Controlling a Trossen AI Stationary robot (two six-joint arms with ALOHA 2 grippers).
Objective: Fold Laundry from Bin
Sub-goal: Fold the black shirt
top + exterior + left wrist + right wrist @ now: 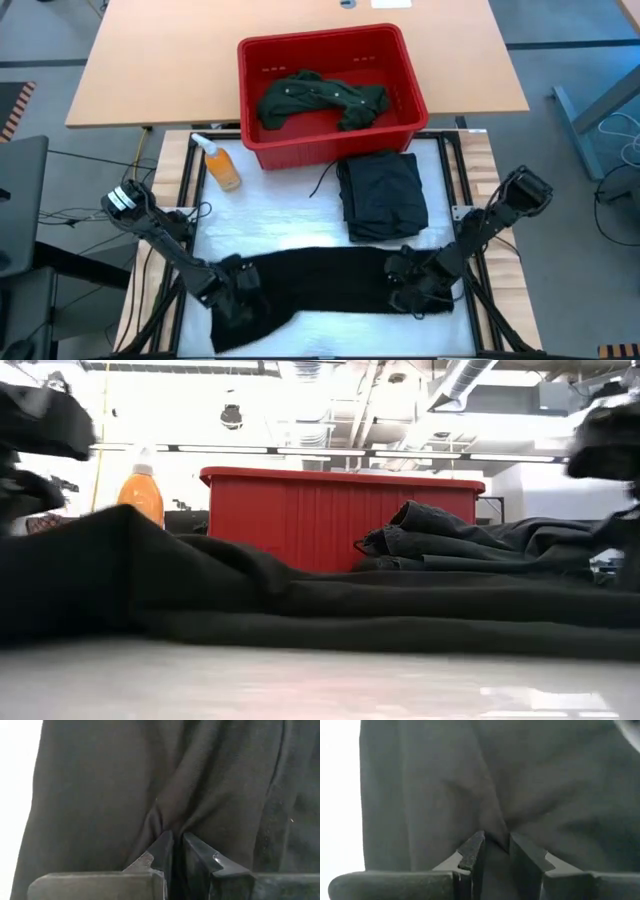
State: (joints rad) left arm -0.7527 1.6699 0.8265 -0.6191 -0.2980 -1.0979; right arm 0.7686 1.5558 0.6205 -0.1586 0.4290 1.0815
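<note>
I can read no writing or label on anything from here. My landmark is the red bin (330, 95) at the far middle of the surface (300, 320). A dark green shirt (320, 98) lies crumpled inside it. Just left of the bin's near corner stands an orange bottle (222, 165) with a white cap. Touching the bin's near right side sits a folded dark garment (382, 195), a thin cord trailing from its left edge.

Nearer to me than the bin, a long black garment (310, 280) lies spread across the surface. My left claw (232, 283) is clenched on a pinched fold at its left end; in the left wrist view the fingers (162, 852) sit almost together with cloth bunched between them. My right claw (412, 275) grasps the right end, a ridge of cloth between its fingers (472, 851).

In the low view the black garment fills the foreground and hides the bin's base.
</note>
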